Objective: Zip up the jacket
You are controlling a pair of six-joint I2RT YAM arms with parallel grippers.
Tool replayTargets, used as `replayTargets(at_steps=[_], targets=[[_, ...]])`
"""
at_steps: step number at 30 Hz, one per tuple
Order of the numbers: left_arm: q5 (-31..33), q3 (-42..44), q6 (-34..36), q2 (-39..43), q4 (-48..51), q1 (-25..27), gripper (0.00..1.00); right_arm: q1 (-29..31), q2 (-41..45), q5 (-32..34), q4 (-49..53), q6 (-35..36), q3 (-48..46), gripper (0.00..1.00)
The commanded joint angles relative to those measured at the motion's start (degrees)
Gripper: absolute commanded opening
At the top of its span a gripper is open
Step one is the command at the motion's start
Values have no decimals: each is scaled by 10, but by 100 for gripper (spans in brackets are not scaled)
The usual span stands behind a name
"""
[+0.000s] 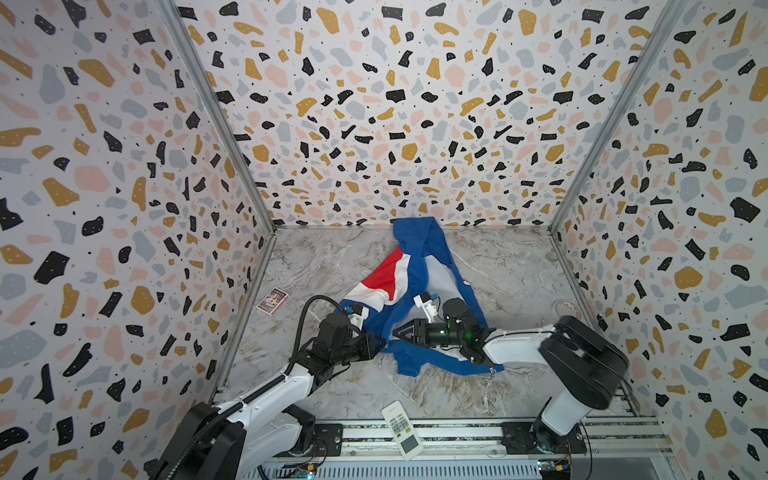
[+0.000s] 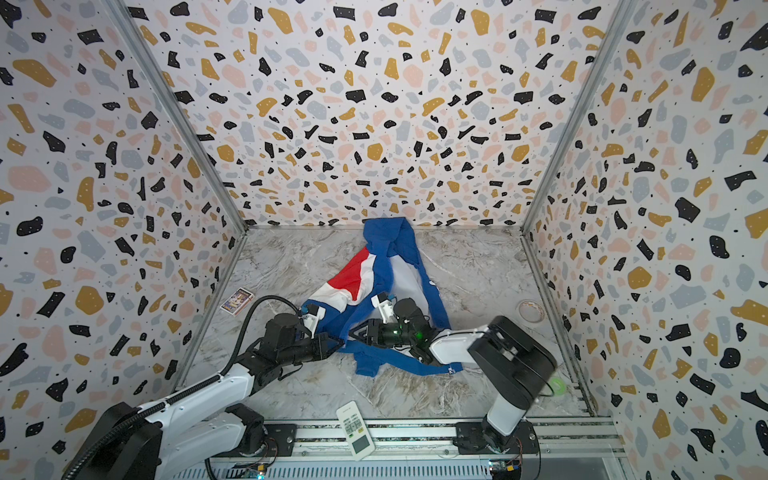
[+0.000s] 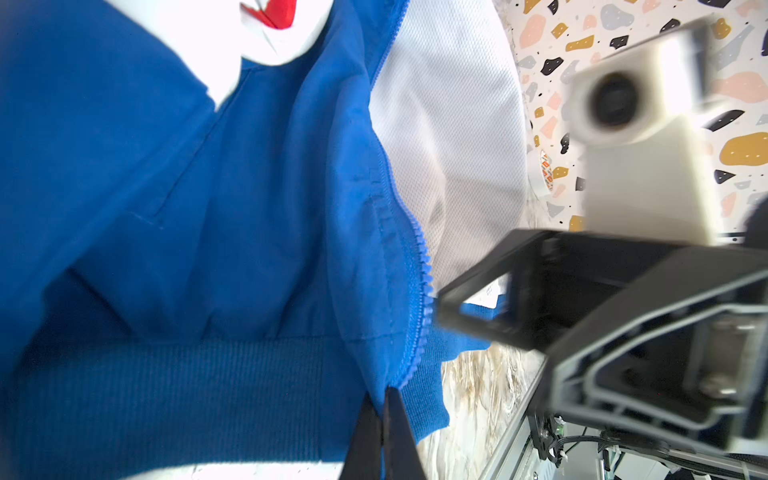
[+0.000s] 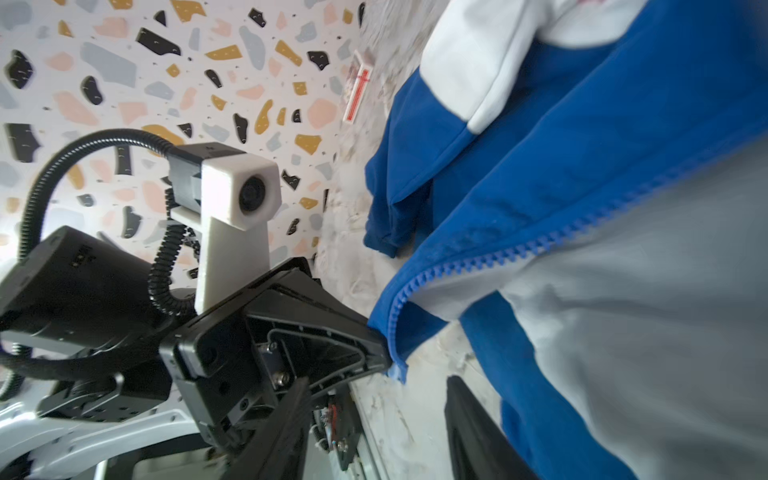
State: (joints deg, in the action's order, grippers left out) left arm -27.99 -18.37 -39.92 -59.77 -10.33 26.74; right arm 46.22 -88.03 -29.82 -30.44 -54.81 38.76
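Handling: you should expect the jacket to be light, soft and limp. It will likely fold, stretch and slide on the smooth table rather than keep its shape.
Best hold: judge the ribbed hem at the foot of the zipper teeth as your firmest spot. It looks thicker there, and a pull would run straight along the zipper line.
Jacket position: it lies open near the middle of the table, with the hood against the back edge and the hem toward the front edge. White mesh lining shows between the front panels.
Left gripper: jaws together, clamped on the hem corner at the lower end of one row of teeth.
Right gripper: jaws apart, nothing between them. Its tips sit just beside the left gripper's, close to the same hem corner.
Other front edge: it runs under your right arm and is partly hidden, so its zipper end cannot be made out.
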Motion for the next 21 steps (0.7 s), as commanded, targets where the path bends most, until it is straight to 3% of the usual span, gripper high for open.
replayTargets(at_steps=[1,6,10,14,21], targets=[[0,-1,-3,11,-37,2,0,-13,112,109,312,141,25,55],[0,5,-9,17,-57,2,0,-86,270,184,496,169,7,54],[0,10,-15,21,-69,2,0,-193,354,171,574,194,-33,53],[-4,11,-17,22,-71,2,0,-305,392,94,583,213,-92,52],[-8,9,-13,31,-58,2,0,-323,360,100,565,186,-131,52]])
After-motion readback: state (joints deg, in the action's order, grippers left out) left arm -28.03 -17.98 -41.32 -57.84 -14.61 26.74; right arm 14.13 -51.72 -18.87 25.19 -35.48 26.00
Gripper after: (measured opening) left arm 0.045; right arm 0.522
